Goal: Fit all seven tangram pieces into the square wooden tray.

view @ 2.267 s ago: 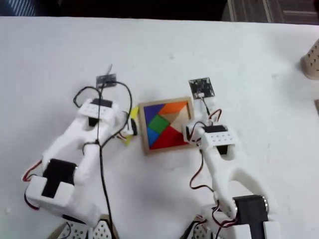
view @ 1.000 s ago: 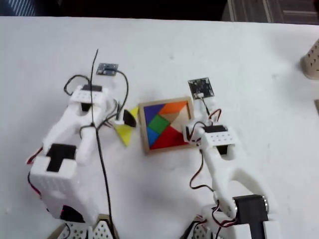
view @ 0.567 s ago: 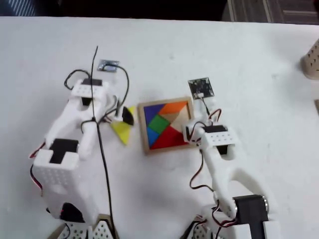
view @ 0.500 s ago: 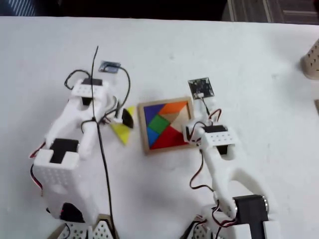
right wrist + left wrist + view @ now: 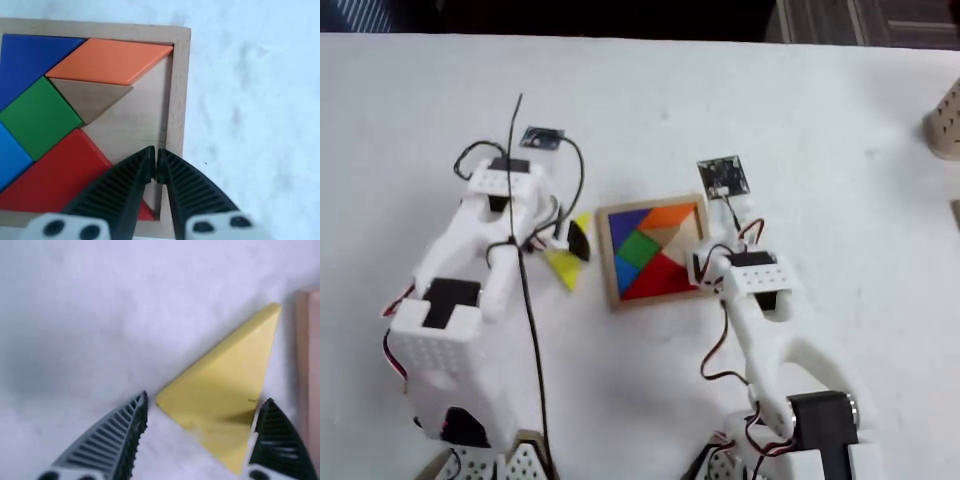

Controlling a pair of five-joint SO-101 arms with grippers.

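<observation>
The square wooden tray (image 5: pixel 607 262) lies at the table's middle, holding blue, orange, green, red and plain wood pieces. A triangular gap (image 5: pixel 145 117) stays bare by its right rim (image 5: pixel 181 90). The yellow triangle (image 5: pixel 565 266) lies flat on the table just left of the tray. My left gripper (image 5: pixel 571 242) hangs over it, open, and the yellow triangle (image 5: pixel 225 395) sits between the fingers of the left gripper (image 5: pixel 205 400), with the tray's edge (image 5: pixel 307 340) beside it. My right gripper (image 5: pixel 700 268) is shut with nothing in it. In its wrist view the right gripper (image 5: pixel 155 151) points at the gap's lower corner.
Two small circuit boards (image 5: pixel 542 137) (image 5: pixel 724 176) lie behind the arms, with black cables running from them. A perforated wooden object (image 5: pixel 945 122) stands at the far right edge. White table stretches open behind and to the right of the tray.
The left arm pulled back from the tray's left side, uncovering the yellow triangle, and has barely shifted in the last half second. The right arm has kept still.
</observation>
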